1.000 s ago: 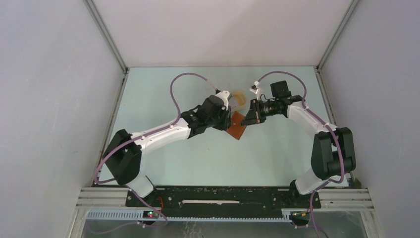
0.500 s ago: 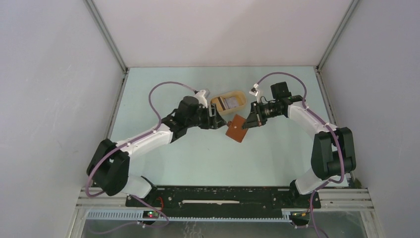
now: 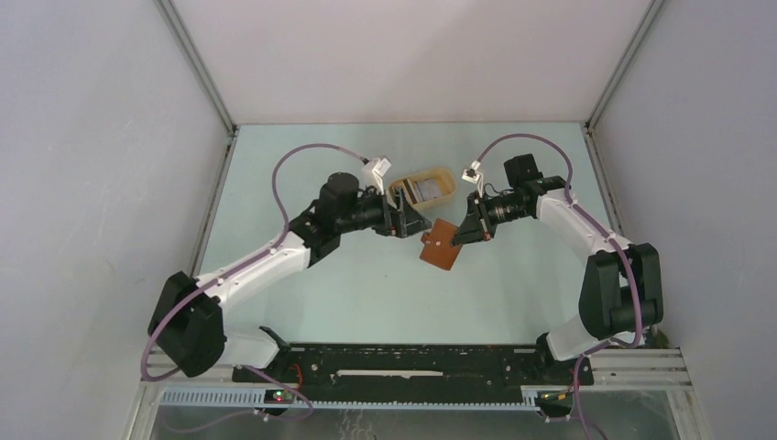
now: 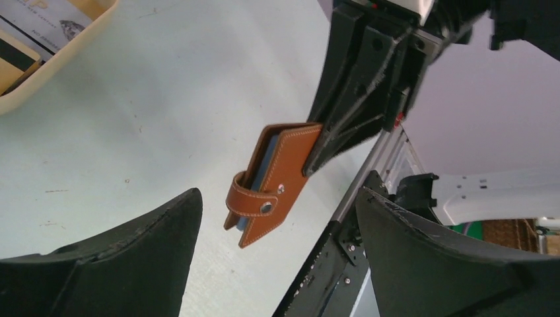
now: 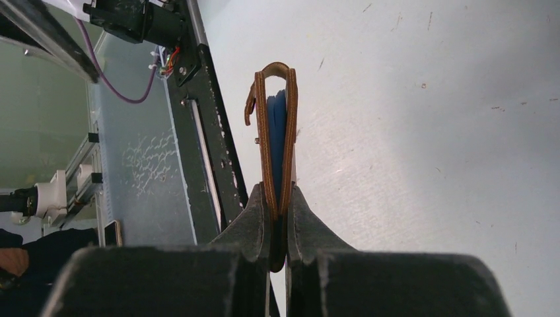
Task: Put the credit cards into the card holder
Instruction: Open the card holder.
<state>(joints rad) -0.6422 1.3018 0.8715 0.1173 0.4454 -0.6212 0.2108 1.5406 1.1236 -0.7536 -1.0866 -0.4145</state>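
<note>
Hanging just off the near side of the tan oval plastic tray, pinched by one end in the closed right gripper: small reddish-brown leather card holder, long axis pointing away from the tray. Facing it head-on from the tray's near-left corner with left gripper spread wide, empty. Lying in the tray, nearer the left arm: grey and gold-tan plastic credit cards.

A lab test cell — plain white walls box in a pale table edged by aluminium rail.
</note>
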